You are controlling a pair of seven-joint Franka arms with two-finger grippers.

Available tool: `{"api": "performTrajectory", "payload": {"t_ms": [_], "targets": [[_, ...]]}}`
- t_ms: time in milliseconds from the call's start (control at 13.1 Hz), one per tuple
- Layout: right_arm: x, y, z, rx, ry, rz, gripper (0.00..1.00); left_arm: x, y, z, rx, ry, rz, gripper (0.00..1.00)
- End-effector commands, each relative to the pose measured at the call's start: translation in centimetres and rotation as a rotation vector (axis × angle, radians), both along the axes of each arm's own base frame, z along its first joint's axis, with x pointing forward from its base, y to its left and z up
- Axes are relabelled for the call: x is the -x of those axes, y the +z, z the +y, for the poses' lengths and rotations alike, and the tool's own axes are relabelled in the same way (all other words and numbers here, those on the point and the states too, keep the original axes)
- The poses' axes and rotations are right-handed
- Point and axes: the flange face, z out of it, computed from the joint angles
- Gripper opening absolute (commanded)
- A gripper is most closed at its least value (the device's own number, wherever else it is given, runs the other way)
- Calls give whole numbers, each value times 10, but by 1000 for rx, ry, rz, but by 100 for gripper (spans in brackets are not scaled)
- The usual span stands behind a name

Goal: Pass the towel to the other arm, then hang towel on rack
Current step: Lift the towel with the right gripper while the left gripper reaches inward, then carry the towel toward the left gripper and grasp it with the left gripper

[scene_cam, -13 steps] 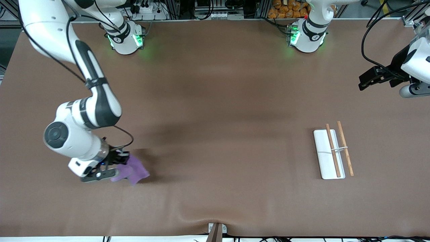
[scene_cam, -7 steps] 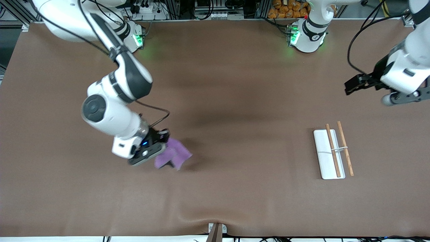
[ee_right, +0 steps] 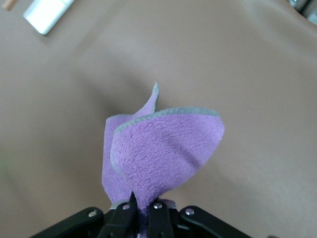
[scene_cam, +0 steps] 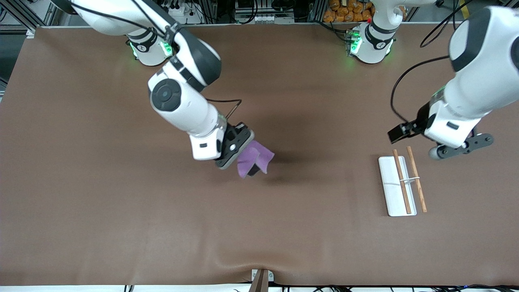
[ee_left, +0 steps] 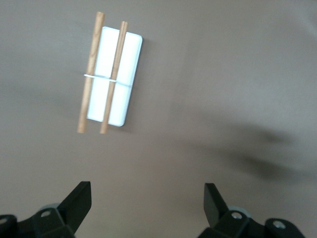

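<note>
The purple towel (scene_cam: 256, 159) with grey edging hangs folded from my right gripper (scene_cam: 242, 151), which is shut on it above the middle of the table. In the right wrist view the towel (ee_right: 163, 148) stands out from the closed gripper (ee_right: 141, 206). The rack (scene_cam: 399, 184), a white base with two brown rods and a metal crossbar, lies flat toward the left arm's end of the table. My left gripper (scene_cam: 449, 145) is open and empty in the air, over the table just beside the rack's farther end. The left wrist view shows the rack (ee_left: 111, 74) ahead of the open gripper (ee_left: 147, 198).
The brown table mat (scene_cam: 121, 227) has a raised wrinkle at its front edge. A small clamp (scene_cam: 261, 278) sits at that edge. The two arm bases (scene_cam: 152, 46) stand along the edge farthest from the front camera. A corner of the rack's white base (ee_right: 47, 12) shows in the right wrist view.
My right arm has carried the towel from the right arm's end toward the table's middle, away from the front camera. My left arm has swung in to the rack's farther end.
</note>
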Motion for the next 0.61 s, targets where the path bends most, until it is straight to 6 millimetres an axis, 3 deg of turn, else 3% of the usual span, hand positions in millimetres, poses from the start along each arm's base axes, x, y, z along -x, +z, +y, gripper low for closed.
{"api": "performTrajectory", "payload": {"t_ms": [0,307,536], "targets": [[3,16,20,-43,19,-58,0,-10,-13,-31,28,85,-28,100],[5,14,23,-50,20,-58,0,-27,-32,-85,62,286,-49,100],[17,23,43,-72,45,-81,0,-41,-50,-117,140,486,-69,100]]}}
